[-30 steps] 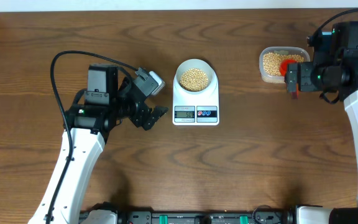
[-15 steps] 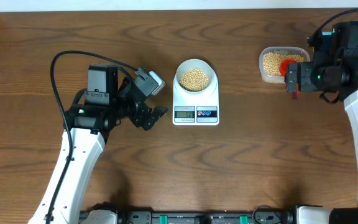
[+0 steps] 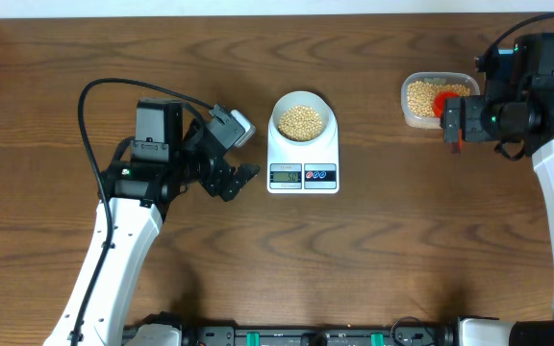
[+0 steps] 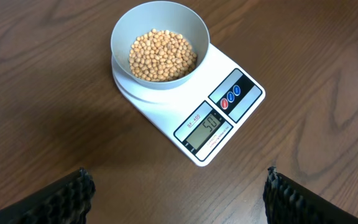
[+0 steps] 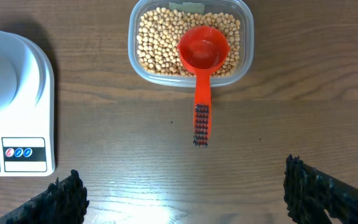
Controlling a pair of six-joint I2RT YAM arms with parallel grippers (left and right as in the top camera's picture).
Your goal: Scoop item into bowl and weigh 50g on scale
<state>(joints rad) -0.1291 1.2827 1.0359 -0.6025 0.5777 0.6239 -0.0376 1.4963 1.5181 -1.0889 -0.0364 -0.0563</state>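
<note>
The pale grey bowl point(image 3: 303, 119) point(image 4: 160, 43) stands on the white scale point(image 3: 303, 161) point(image 4: 194, 109), holding a heap of tan beans point(image 4: 162, 56). The scale's display point(image 4: 206, 127) reads about 50. More beans fill a clear plastic tub point(image 3: 429, 99) point(image 5: 190, 41) at the back right, with a red scoop point(image 5: 202, 56) resting in it, handle toward me. My left gripper point(image 3: 236, 182) point(image 4: 178, 196) hovers open just left of the scale, nothing between its fingers. My right gripper point(image 3: 453, 125) point(image 5: 185, 196) hangs open in front of the tub, apart from the scoop's handle.
A black cable point(image 3: 94, 91) loops off the left arm over the wooden table point(image 3: 373, 250). The table's far edge meets a white wall strip at the top of the overhead view.
</note>
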